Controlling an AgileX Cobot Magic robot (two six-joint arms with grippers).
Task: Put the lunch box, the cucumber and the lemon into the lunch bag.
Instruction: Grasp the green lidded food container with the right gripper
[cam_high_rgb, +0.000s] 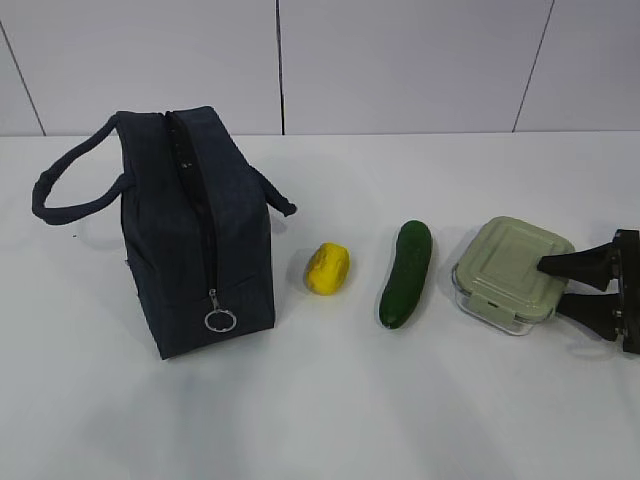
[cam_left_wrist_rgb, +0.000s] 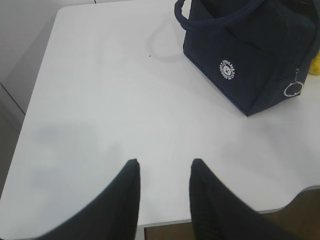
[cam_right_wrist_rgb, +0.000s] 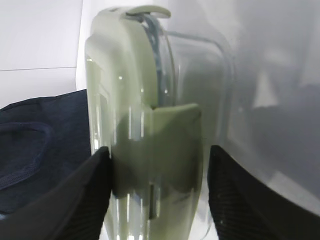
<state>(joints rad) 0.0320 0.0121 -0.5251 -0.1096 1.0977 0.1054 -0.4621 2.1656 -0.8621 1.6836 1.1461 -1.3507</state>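
Each pincer (cam_right_wrist_rgb: 157, 195) has black, tapered, finely ribbed fingers (cam_left_wrist_rgb: 125, 200).

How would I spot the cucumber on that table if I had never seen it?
Find the boxy dark navy fabric bag standing on the white table. To its right lie a small yellow lemon, then the dark green cucumber, then a green-lidded glass box. The cucumber is the only long, slim, dark item.

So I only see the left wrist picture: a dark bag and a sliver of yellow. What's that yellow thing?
Observer: A lemon, lying on the table right of the bag.
Operator: Anything beyond it?
Observer: A cucumber, then a glass box with a green lid.
Operator: Is anything touching that?
Observer: The right arm's jaws stand either side of it; whether they pinch it, I can't tell.
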